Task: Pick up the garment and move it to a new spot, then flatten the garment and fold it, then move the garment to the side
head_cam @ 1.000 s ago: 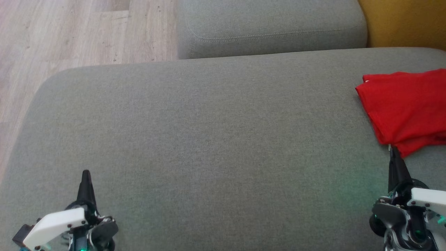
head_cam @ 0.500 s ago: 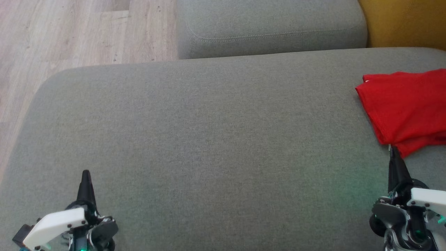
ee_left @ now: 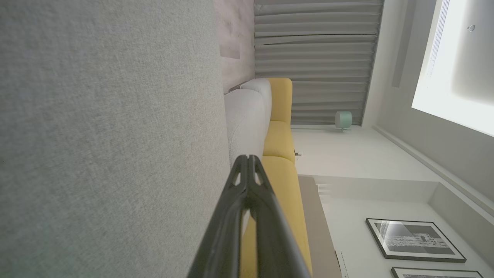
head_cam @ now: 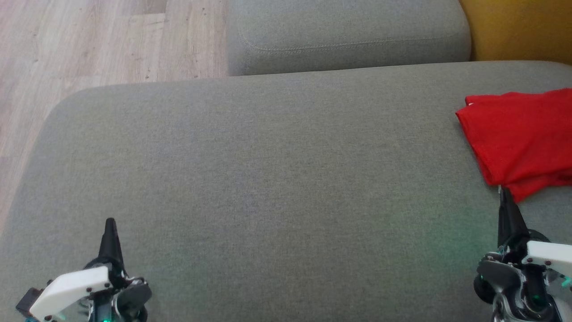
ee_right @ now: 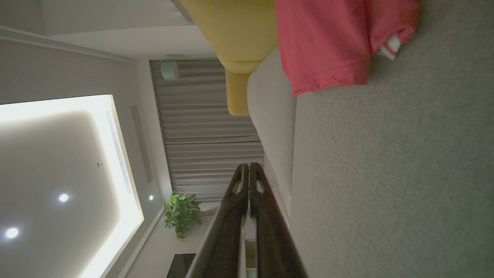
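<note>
Head view: garment (head_cam: 523, 138) far right on sofa (head_cam: 268, 156); left tool (head_cam: 110, 222), right tool (head_cam: 505, 192) pressed together, open seat between.

garment (head_cam: 520, 138) on cushion (head_cam: 268, 179), far right, right gripper (head_cam: 506, 197) just before it

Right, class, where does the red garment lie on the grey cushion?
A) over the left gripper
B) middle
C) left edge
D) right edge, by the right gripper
D: the red garment lies at the grey cushion's right edge, its near corner by the right gripper.
</note>
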### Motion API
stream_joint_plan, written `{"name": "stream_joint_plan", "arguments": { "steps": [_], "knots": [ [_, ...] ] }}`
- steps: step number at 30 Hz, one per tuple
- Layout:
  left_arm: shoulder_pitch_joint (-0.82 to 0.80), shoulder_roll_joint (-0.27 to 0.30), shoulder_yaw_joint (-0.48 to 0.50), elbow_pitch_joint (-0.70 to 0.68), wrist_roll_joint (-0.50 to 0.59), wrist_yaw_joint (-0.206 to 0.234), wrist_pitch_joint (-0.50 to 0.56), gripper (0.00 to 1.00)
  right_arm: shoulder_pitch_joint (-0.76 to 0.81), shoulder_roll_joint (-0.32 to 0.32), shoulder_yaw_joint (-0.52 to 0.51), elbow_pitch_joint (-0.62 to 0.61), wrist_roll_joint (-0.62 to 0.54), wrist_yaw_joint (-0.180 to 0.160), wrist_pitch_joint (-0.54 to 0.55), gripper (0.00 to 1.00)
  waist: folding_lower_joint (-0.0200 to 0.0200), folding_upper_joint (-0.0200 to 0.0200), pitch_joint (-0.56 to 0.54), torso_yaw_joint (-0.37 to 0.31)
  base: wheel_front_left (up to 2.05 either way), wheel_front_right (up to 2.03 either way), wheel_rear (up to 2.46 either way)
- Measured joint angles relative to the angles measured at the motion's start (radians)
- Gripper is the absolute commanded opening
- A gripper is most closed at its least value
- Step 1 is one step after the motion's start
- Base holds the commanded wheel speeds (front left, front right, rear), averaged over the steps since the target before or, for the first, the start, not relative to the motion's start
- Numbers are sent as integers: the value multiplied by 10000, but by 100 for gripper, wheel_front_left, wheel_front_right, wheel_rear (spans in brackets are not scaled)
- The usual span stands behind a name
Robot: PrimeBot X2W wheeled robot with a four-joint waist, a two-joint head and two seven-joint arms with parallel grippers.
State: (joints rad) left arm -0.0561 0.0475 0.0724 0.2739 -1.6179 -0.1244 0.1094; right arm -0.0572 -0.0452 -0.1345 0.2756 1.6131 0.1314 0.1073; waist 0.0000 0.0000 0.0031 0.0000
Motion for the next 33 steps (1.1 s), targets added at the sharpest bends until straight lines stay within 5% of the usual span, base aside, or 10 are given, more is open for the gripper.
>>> {"name": "stream_joint_plan", "arguments": {
  "steps": [33],
  "knots": [
    [0, -2, 2, 0, 0, 0, 4, 0, 0, 0, 0, 0, -17, 0, 0, 0, 0, 0, 0, 0, 0, 0, 0]
  ]
}}
